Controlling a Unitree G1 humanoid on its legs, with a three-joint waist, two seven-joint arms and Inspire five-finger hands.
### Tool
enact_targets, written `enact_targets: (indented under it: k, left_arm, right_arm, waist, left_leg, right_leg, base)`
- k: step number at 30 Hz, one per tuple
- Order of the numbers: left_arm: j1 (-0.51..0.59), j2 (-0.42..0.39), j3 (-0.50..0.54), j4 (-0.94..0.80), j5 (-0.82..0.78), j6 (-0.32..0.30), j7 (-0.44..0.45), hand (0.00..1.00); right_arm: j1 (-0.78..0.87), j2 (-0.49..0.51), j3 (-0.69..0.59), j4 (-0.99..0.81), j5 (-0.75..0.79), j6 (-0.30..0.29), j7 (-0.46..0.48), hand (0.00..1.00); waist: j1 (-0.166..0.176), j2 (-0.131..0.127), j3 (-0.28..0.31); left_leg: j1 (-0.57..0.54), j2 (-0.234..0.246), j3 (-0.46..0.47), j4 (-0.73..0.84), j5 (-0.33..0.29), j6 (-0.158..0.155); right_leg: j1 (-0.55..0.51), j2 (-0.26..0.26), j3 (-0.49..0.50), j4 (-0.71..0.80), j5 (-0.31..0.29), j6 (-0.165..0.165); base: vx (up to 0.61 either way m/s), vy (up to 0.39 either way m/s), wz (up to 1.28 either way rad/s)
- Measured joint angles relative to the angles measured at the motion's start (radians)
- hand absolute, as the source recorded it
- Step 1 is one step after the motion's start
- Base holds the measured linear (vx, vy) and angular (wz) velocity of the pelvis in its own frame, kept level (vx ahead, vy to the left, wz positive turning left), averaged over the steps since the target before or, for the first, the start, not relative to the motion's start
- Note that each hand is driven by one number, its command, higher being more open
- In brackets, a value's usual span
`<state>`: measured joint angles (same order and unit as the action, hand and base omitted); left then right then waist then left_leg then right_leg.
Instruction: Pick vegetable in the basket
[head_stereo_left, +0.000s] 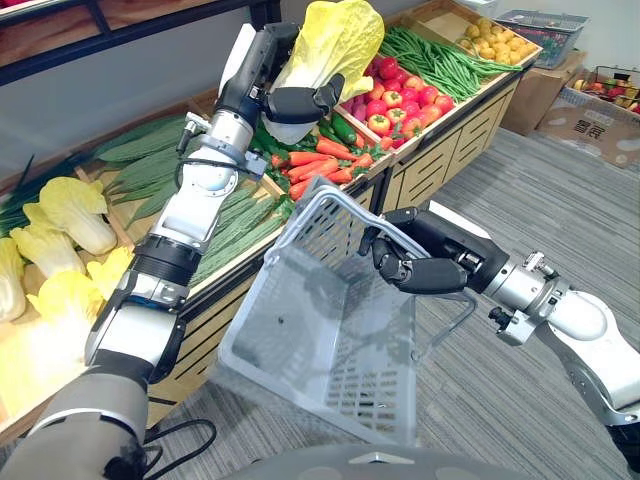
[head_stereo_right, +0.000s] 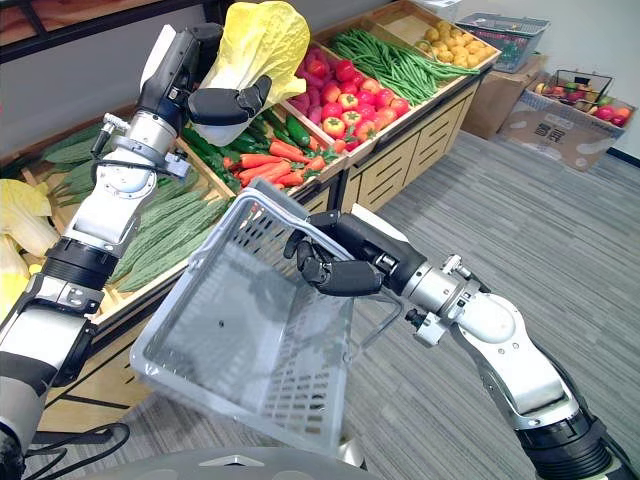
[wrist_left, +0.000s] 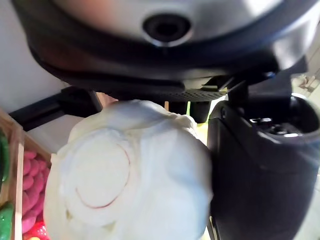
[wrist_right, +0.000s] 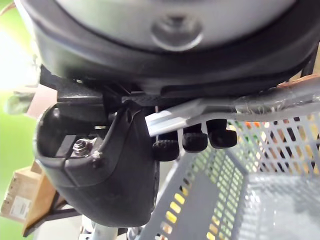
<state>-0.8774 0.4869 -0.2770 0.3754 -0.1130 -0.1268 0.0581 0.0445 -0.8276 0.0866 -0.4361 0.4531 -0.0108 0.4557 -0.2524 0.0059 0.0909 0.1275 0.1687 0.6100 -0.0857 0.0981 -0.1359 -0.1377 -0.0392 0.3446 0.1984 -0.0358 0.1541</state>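
The left hand (head_stereo_left: 296, 102) is clamped round the white base of a yellow-green leafy cabbage (head_stereo_left: 338, 38), leaves up, above the wooden produce shelf (head_stereo_left: 440, 152). The tilted grey plastic mesh basket (head_stereo_left: 330, 350) lies below it and nearer the robot. The right hand (head_stereo_left: 420, 265) grips its metal handle (wrist_right: 235, 104).

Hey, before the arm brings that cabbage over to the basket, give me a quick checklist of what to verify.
1. Left hand grips the cabbage: ok, fingers curled round its white base.
2. Right hand holds the basket: ok, fingers hooked round the handle.
3. Basket has room: ok, it is empty.
4. Basket level: not ok, it hangs tilted.
5. Cabbage over the basket: not ok, it is above the carrots.
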Motion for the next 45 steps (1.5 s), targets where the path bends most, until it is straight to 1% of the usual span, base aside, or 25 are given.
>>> enact_targets:
  k: [5,9,14,15,19,20,21,22,24,27,28,32,37,39,43,45]
  left_arm:
    - [0.000,-0.019,0.000,0.000,0.002,0.000,-0.004,0.00]
    - [0.005,-0.020,0.000,-0.008,0.006,0.000,-0.015,0.00]
    - [0.040,-0.020,0.000,-0.113,0.006,-0.007,-0.037,0.00]
    - [0.052,-0.020,0.000,-0.129,0.005,-0.018,-0.043,0.00]
    - [0.072,-0.018,-0.001,-0.150,-0.002,-0.026,-0.073,0.00]
    - [0.074,-0.012,-0.003,-0.150,-0.013,-0.026,-0.095,0.00]
    - [0.076,0.010,-0.020,-0.152,-0.049,-0.026,-0.127,0.00]
    - [0.076,0.023,-0.031,-0.154,-0.056,-0.026,-0.141,0.00]
    - [0.085,0.079,-0.087,-0.183,-0.089,-0.026,-0.191,0.00]
    - [0.088,0.110,-0.146,-0.212,-0.122,-0.026,-0.241,0.00]
    - [0.087,0.120,-0.173,-0.226,-0.124,-0.026,-0.264,0.00]
    - [0.087,0.161,-0.258,-0.264,-0.124,-0.025,-0.325,0.00]
    - [0.087,0.161,-0.294,-0.267,-0.125,-0.025,-0.349,0.00]
    - [0.087,0.161,-0.309,-0.267,-0.125,-0.025,-0.351,0.00]
    - [0.087,0.161,-0.337,-0.267,-0.125,-0.025,-0.353,0.00]
    - [0.087,0.162,-0.338,-0.267,-0.126,-0.025,-0.355,0.00]
  right_arm:
    - [-0.022,0.002,0.068,0.000,-0.004,0.000,0.008,0.00]
    - [-0.022,0.009,0.079,0.000,-0.026,-0.001,0.027,0.00]
    - [-0.018,0.006,0.077,0.000,-0.061,-0.001,0.037,0.00]
    - [-0.018,0.007,0.075,0.000,-0.071,-0.001,0.037,0.00]
    - [-0.018,0.007,0.054,0.000,-0.080,-0.001,0.037,0.00]
    - [-0.018,0.007,0.043,0.000,-0.092,-0.004,0.037,0.00]
    - [-0.018,0.006,0.035,0.000,-0.099,-0.010,0.036,0.00]
    - [-0.018,0.006,0.034,0.000,-0.111,-0.017,0.036,0.00]
    - [-0.019,0.005,0.034,0.000,-0.143,-0.037,0.036,0.00]
    - [-0.022,-0.004,0.034,-0.001,-0.205,-0.069,0.036,0.00]
    - [-0.023,-0.006,0.034,-0.002,-0.247,-0.087,0.036,0.00]
    - [-0.062,-0.046,0.084,-0.003,-0.372,-0.132,0.034,0.00]
    - [-0.070,-0.053,0.114,-0.003,-0.441,-0.164,0.033,0.00]
    - [-0.071,-0.077,0.123,-0.004,-0.468,-0.177,0.033,0.00]
    - [-0.070,-0.083,0.124,-0.004,-0.506,-0.179,0.032,0.00]
    - [-0.070,-0.083,0.124,-0.004,-0.510,-0.185,0.031,0.00]
  waist:
    - [0.003,0.004,-0.002]
    - [0.004,0.011,-0.002]
    - [0.001,0.031,-0.002]
    - [0.003,0.036,-0.002]
    - [0.006,0.048,-0.004]
    - [0.009,0.052,-0.006]
    - [0.013,0.056,-0.009]
    - [0.013,0.057,-0.009]
    - [0.015,0.062,-0.013]
    - [0.026,0.065,-0.015]
    - [0.029,0.066,-0.015]
    - [0.028,0.076,-0.019]
    - [0.028,0.088,-0.023]
    - [0.028,0.089,-0.023]
    - [0.027,0.089,-0.023]
    - [0.018,0.089,-0.023]
  left_leg:
    - [-0.003,-0.006,-0.014,0.000,0.001,0.002]
    - [0.000,-0.007,-0.020,0.000,0.000,0.002]
    - [-0.013,-0.007,-0.042,-0.003,0.003,0.006]
    - [-0.014,-0.007,-0.045,-0.003,0.004,0.007]
    - [-0.018,-0.010,-0.057,-0.003,0.006,0.009]
    - [-0.019,-0.011,-0.059,-0.004,0.006,0.009]
    - [-0.019,-0.011,-0.060,-0.004,0.007,0.009]
    - [-0.019,-0.011,-0.061,-0.004,0.007,0.009]
    - [-0.021,-0.011,-0.065,-0.004,0.008,0.010]
    - [-0.023,-0.011,-0.067,-0.003,0.008,0.010]
    - [-0.025,-0.011,-0.069,-0.003,0.009,0.010]
    - [-0.031,-0.013,-0.072,-0.002,0.010,0.011]
    - [-0.029,-0.016,-0.070,-0.002,0.009,0.011]
    - [-0.025,-0.017,-0.065,-0.002,0.009,0.011]
    - [-0.013,-0.017,-0.040,-0.001,0.002,0.006]
    - [-0.012,-0.019,-0.018,-0.001,-0.002,0.004]
  right_leg:
    - [0.008,-0.011,-0.012,-0.007,0.000,0.000]
    - [0.015,-0.013,-0.016,-0.009,0.000,0.000]
    - [0.017,-0.019,-0.040,-0.009,-0.002,-0.001]
    - [0.017,-0.020,-0.043,-0.009,-0.002,-0.001]
    - [0.020,-0.026,-0.055,-0.009,-0.003,-0.001]
    - [0.020,-0.027,-0.056,-0.009,-0.003,-0.001]
    - [0.021,-0.028,-0.057,-0.009,-0.004,-0.001]
    - [0.021,-0.028,-0.058,-0.009,-0.004,-0.001]
    - [0.021,-0.028,-0.062,-0.010,-0.004,-0.001]
    - [0.020,-0.029,-0.063,-0.010,-0.003,-0.001]
    - [0.020,-0.029,-0.065,-0.010,-0.003,-0.001]
    - [0.016,-0.032,-0.068,-0.010,-0.003,-0.001]
    - [0.016,-0.034,-0.064,-0.008,-0.003,-0.001]
    - [0.016,-0.034,-0.059,-0.007,-0.004,0.000]
    - [0.013,-0.028,-0.035,-0.006,-0.007,0.005]
    - [-0.002,-0.023,-0.013,-0.005,-0.007,0.006]
  base:
    - [0.00,0.003,0.09]
    - [-0.01,-0.001,0.04]
    - [-0.01,-0.009,0.12]
    - [-0.01,-0.007,0.12]
    - [-0.01,-0.003,0.09]
    - [-0.01,-0.002,0.05]
    - [-0.01,-0.002,0.04]
    - [0.00,-0.005,0.03]
    - [0.00,-0.008,0.05]
    - [0.00,-0.004,0.02]
    - [0.00,-0.005,0.05]
    - [0.00,-0.002,0.02]
    - [0.00,-0.001,-0.01]
    - [-0.01,-0.005,-0.06]
    - [-0.01,-0.005,-0.18]
    - [-0.01,-0.003,-0.27]
